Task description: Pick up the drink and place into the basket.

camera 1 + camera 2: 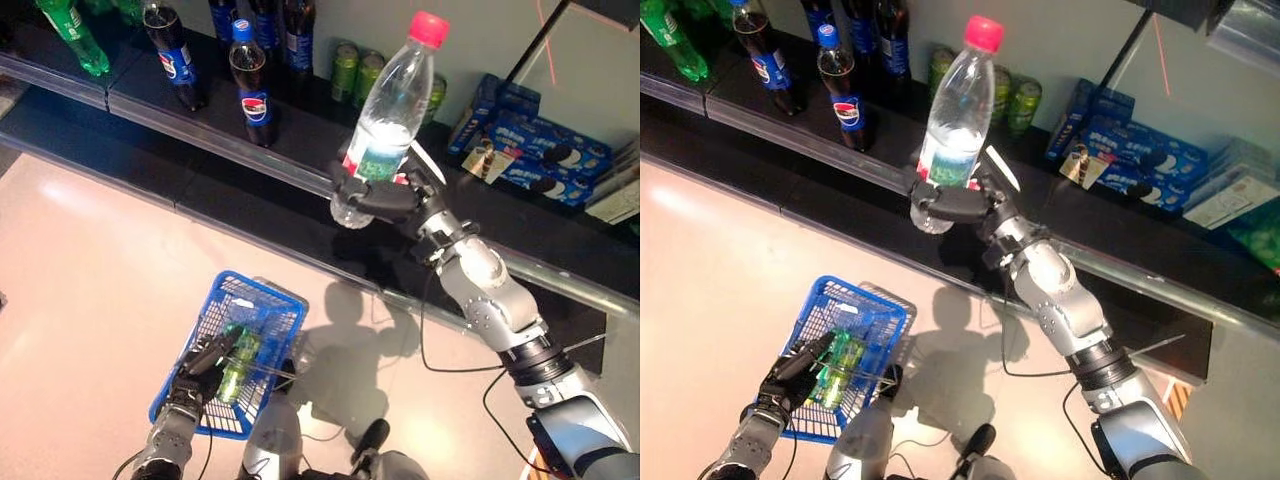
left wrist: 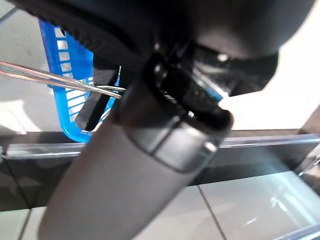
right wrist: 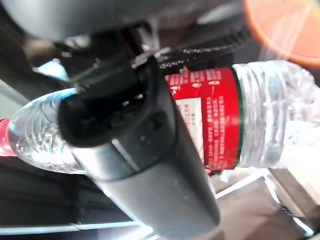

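Right robot hand (image 1: 385, 195) grips ribbed clear bottle (image 1: 390, 115).

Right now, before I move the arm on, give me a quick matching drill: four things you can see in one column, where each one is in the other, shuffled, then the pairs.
Things:
1. water bottle
2. blue basket
3. green bottle
4. cola bottle

Places:
A. standing on the dark shelf
B. lying inside the basket
C. held up in the right hand, fingers curled round it
D. hanging from the left hand by its wire handle

Pairs: 1-C, 2-D, 3-B, 4-A
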Motion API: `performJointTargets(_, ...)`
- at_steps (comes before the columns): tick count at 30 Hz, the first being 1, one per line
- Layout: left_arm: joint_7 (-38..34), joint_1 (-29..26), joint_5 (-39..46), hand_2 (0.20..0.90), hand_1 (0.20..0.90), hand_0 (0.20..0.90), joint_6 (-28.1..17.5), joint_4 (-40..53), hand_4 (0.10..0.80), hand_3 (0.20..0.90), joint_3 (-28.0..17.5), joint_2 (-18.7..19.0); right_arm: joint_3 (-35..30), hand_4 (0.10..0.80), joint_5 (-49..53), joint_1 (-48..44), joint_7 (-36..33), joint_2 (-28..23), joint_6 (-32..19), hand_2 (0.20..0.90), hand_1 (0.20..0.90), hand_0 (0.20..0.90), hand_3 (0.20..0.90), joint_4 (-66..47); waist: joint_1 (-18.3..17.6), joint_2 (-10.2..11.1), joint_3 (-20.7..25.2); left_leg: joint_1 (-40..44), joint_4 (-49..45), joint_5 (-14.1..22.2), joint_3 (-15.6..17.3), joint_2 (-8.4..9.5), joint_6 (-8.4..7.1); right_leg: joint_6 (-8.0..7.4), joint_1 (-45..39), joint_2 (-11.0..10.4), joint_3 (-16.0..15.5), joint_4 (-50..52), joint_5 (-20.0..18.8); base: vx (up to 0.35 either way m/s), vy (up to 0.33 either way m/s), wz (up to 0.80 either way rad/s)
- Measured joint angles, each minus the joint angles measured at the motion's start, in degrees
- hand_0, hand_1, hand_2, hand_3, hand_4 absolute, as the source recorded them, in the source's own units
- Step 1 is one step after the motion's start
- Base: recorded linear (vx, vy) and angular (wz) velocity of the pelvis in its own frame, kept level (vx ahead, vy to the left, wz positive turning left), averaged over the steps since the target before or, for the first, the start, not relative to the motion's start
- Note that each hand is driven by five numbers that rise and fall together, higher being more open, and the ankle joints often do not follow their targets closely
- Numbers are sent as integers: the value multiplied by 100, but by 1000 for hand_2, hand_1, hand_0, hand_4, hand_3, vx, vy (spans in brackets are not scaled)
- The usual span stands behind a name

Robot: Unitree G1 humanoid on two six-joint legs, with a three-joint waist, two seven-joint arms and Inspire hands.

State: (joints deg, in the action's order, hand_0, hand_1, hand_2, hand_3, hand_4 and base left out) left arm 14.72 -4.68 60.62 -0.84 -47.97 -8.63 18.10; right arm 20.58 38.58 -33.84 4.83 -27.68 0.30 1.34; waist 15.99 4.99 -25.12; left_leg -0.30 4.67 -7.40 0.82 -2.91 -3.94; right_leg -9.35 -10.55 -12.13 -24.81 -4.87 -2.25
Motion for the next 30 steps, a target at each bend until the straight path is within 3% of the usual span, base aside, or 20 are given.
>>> performJointTargets(5,6,73,67,300,300,300,-3,251,100,200,1,-30,116,100,-118,178,34,60,-3,300,300,300,200,-5,126,0,0,-29,0,-1,-38,5,-3,-7,3,-1,0,0,14,-6,-3,7)
performJointTargets(9,19,274,313,300,300,300,2,1155,100,200,102,-120,121,100,-348,405,-104,100,-79,300,300,300,200,1,275,-1,0,-125,-2,-60,-36,-2,-7,-33,-7,0,-11,0,58,-1,-18,19)
performJointTargets(17,32,408,499,300,300,300,249,2493,100,200,237,-132,121,100,-548,449,-284,224,-196,300,300,300,200,1,447,0,0,-199,-2,-116,-341,45,-44,-62,-140,17,-143,-1,166,21,1,21)
performJointTargets(30,88,483,685,300,300,300,743,4058,100,200,705,342,356,100,-1176,524,-402,216,-355,300,300,300,200,2,773,1,0,-272,-3,-157,-631,146,-40,-111,-249,0,-313,0,234,35,7,12)
